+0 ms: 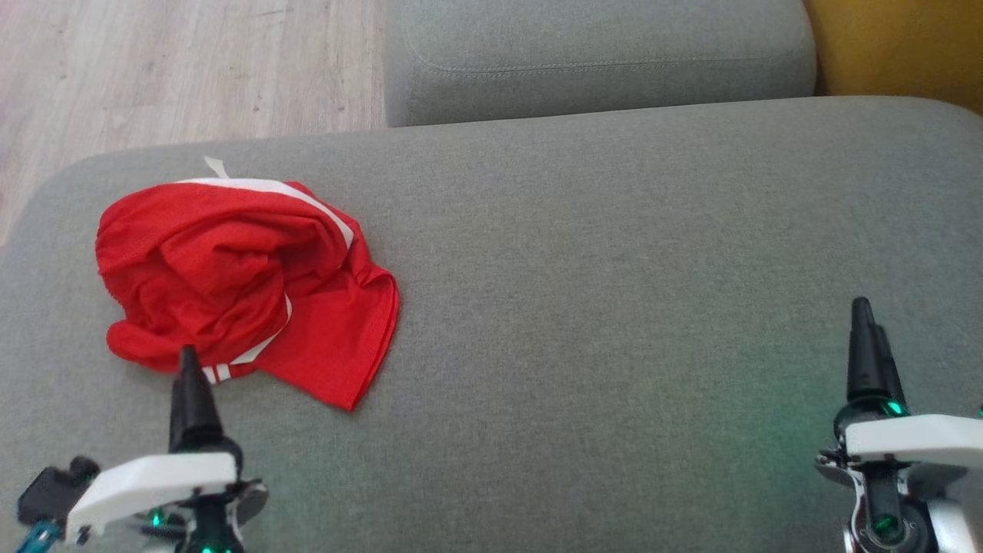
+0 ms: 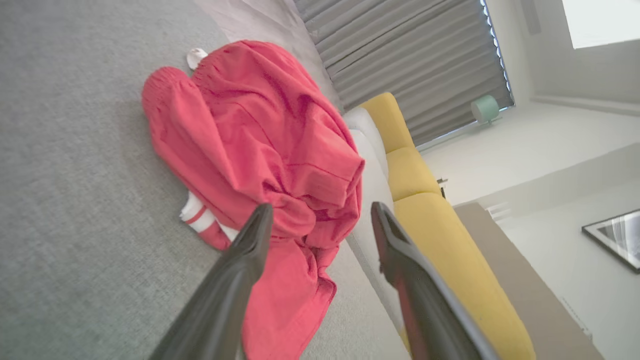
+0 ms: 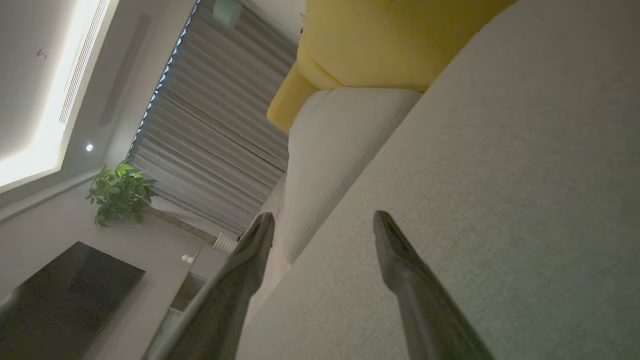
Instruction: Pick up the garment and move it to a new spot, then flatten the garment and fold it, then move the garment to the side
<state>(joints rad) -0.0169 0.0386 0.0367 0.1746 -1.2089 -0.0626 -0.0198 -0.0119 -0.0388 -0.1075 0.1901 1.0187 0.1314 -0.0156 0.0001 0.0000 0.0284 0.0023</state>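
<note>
Now, garment point(image 1: 246, 284): crumpled red cloth with white stripes, heaped on the left of the grey fabric sofa cushion point(image 1: 614, 307), unheld.
Left gripper point(image 2: 322, 209): jaws spread wide, aimed at the heap's near edge, likely lining up the first pick.
Right gripper point(image 3: 324, 215): released, empty, parked well apart over bare cushion.

The left gripper point(image 1: 188, 355) is held low at the left of the head view, its fingers point(image 2: 250, 250) pointed forward and spread wide, with nothing gripped between them. The right gripper point(image 1: 870, 316) is held low at the right, its fingers point(image 3: 400, 260) likewise parted wide and empty. A white housing is seen at the left wrist point(image 1: 150, 480) and at the right wrist point(image 1: 914, 438).
</note>
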